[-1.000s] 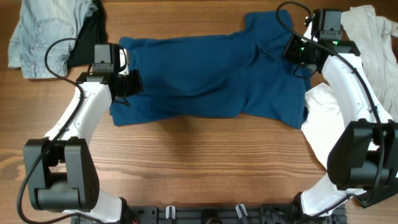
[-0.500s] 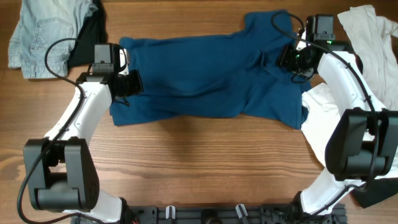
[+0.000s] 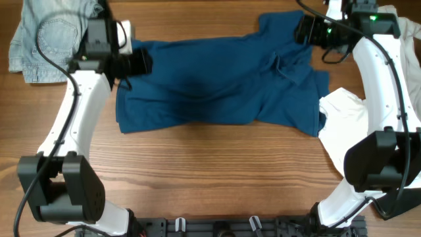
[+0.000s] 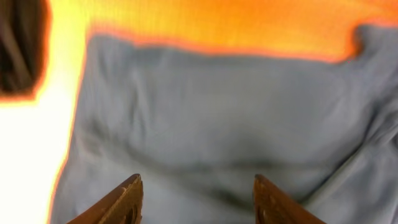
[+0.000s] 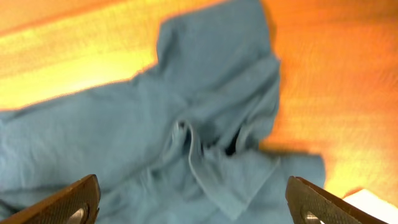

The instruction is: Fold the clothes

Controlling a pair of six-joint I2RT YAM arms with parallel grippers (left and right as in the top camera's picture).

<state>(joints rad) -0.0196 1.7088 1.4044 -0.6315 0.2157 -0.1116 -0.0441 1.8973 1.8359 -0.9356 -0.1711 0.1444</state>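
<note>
The large dark blue short-sleeved T-shirt (image 3: 217, 85) is spread on the brown wooden table (image 3: 197, 171). The left gripper (image 3: 137, 63) is held over its left edge, the right gripper (image 3: 304, 29) over its far right corner. The right jaws are opened wide, the left about halfway, and nothing is gripped.

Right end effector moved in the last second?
Yes. The right end effector has gone toward the far edge of the table, away from the white shirt, over the blue T-shirt.
</note>
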